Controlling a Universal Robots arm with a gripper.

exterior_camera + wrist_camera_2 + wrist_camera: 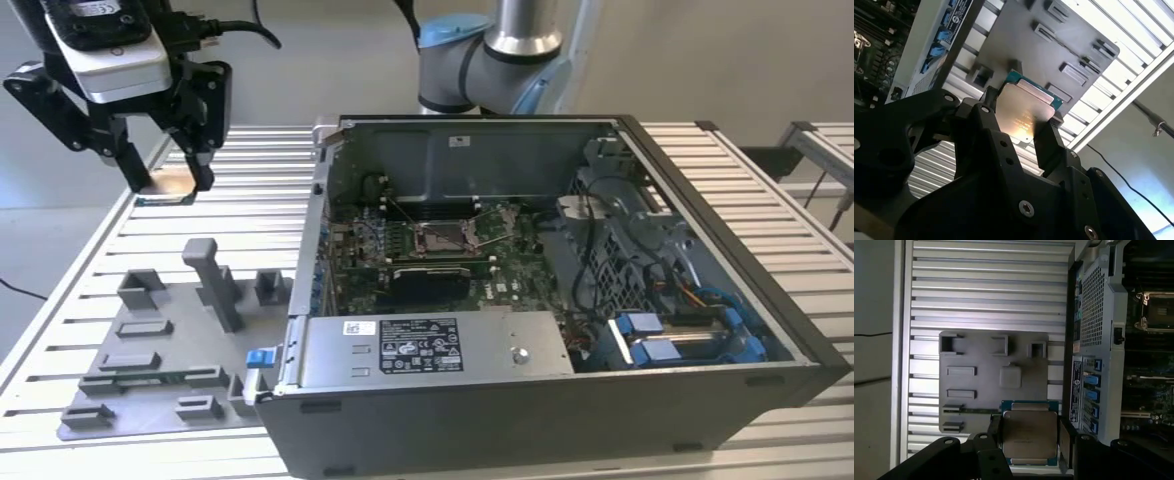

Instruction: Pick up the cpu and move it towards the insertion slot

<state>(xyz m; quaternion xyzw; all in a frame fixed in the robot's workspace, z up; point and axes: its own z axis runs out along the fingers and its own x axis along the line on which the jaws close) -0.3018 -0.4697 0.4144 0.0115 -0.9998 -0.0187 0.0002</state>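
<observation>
One cpu (1029, 435) sits clamped flat in the end effector (170, 183), aloft over the desk (254, 205); the insertion slot (441, 237) lies well off to the exterior view's right of it and lower, inside the computer case (534, 420).

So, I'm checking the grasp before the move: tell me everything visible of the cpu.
The cpu is a thin square chip: dull silvery metal lid on a teal-edged board. It is clamped at two opposite edges by the black end effector's fingers, held in the air above the grey fixture plate.
</observation>
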